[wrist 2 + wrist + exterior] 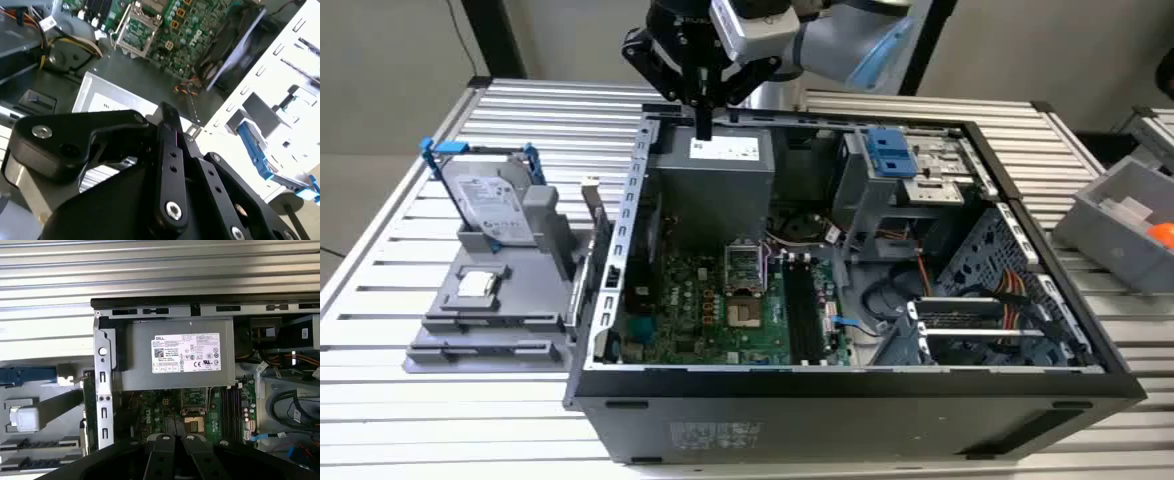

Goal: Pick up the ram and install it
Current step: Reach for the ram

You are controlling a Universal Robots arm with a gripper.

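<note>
Brushed grey steel clads the boxy power supply directly beneath my hand. Its two black fingers are clenched together on nothing, the tips hanging just above that labelled top. The ram, one thin dark stick, stands on edge in the grey plastic fixture outside the open computer case, well away from the hand toward the exterior view's left, near one silver hard drive. A slatted metal desk carries everything.

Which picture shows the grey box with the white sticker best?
The first wrist view: the grey box faces it, sticker side whole. The exterior view shows it slantwise; in the second wrist view the hand covers much of it.
</note>
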